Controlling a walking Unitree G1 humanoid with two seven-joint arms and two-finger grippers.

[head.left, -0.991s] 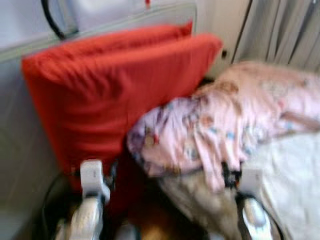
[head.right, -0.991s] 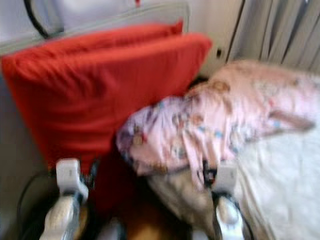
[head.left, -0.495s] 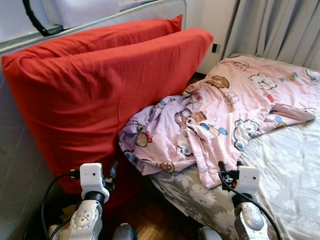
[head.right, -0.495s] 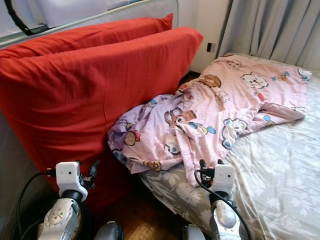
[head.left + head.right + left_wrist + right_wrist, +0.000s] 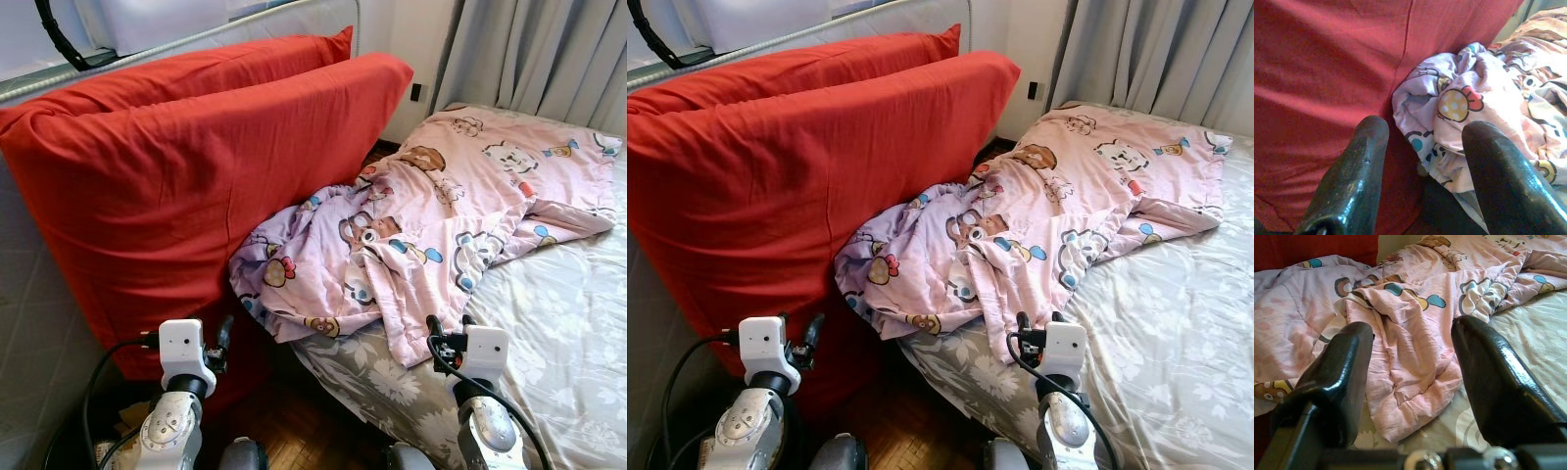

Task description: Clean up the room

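Note:
A pink cartoon-print quilt (image 5: 431,225) lies crumpled on the bed (image 5: 568,333), and its near corner hangs over the bed's edge. Two big red cushions (image 5: 186,166) stand on edge at the left, and the quilt's lilac end presses against them. My left gripper (image 5: 1422,132) is open, low in front of the cushions, and points at the seam where the quilt (image 5: 1474,112) meets the red fabric. My right gripper (image 5: 1410,333) is open just short of the quilt's hanging corner (image 5: 1410,396). Neither gripper holds anything.
The bed has a grey floral sheet, and grey curtains (image 5: 539,59) hang behind it. A rail with a black cable (image 5: 59,39) runs above the cushions. A narrow strip of wooden floor (image 5: 294,431) lies between the cushions and the bed.
The picture was blurred a second ago and is sharp now. The view has shifted slightly. Both arms keep the same pose, and the quilt and cushions have not moved.

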